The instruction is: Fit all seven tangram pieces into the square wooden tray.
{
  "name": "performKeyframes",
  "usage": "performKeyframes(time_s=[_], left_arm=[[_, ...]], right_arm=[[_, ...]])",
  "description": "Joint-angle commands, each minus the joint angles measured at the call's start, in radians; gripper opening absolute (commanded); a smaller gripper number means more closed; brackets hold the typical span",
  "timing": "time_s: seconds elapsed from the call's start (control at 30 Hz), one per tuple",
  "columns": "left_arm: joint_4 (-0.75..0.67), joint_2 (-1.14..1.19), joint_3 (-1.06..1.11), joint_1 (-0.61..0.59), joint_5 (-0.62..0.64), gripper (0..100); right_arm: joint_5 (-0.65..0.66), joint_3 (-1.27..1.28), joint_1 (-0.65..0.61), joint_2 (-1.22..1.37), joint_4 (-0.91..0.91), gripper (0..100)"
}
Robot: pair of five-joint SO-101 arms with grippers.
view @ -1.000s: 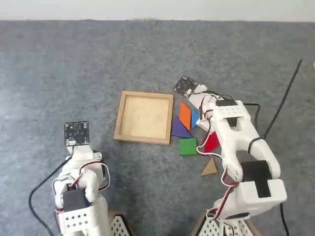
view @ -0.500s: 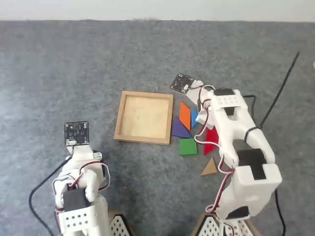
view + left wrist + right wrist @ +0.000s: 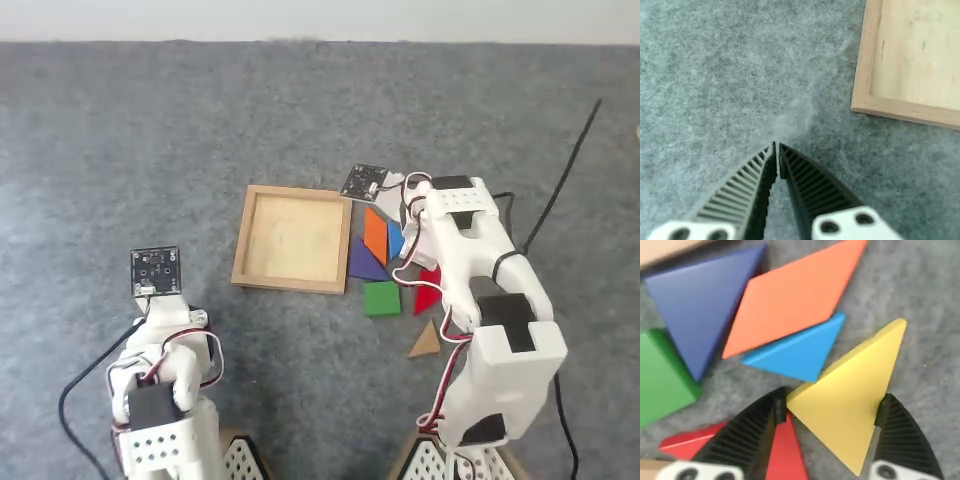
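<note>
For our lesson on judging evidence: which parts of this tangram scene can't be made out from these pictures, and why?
High view: red triangle and blue triangle partly covered by the right arm.
Left wrist view: wooden tray cut off by the picture's edges.
Right wrist view: green square cut off at the edge.

I see my right arm (image 3: 470,250) swing left toward the tray (image 3: 291,192), bringing its wrist board (image 3: 362,182) up near the tray's far right corner. The arm now covers more of the red piece (image 3: 430,292), and its cable (image 3: 570,178) leans left too.
</note>
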Motion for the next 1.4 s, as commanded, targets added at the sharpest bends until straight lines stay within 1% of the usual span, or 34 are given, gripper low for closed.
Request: performKeyframes(time_s=[0.0,0.17,0.33,0.47,0.7,0.93,1.07,1.37], left_arm=[[0.005,-0.017,-0.012,-0.005,-0.008,1],[0.003,-0.017,-0.012,-0.005,-0.008,1],[0.003,-0.017,-0.012,-0.005,-0.008,1],[0.003,-0.017,-0.012,-0.005,-0.008,1],[0.003,-0.017,-0.012,-0.005,-0.008,1],[0.002,-0.017,-0.012,-0.005,-0.008,1],[0.002,-0.017,-0.012,-0.005,-0.008,1],[0.000,-0.017,-0.012,0.005,-0.005,1]], right_arm=[[0.017,-0.037,-0.008,-0.001,0.038,27.4],[0.008,-0.038,-0.007,-0.001,0.039,27.3],[-0.118,-0.038,-0.008,-0.001,-0.025,27.0],[-0.112,-0.034,-0.004,-0.002,-0.024,26.7],[-0.114,-0.037,-0.004,-0.002,-0.024,12.3],[-0.117,-0.034,-0.002,-0.010,-0.016,10.5],[-0.130,-0.038,-0.005,-0.073,0.031,10.5],[-0.123,-0.038,-0.012,-0.383,0.239,10.4]])
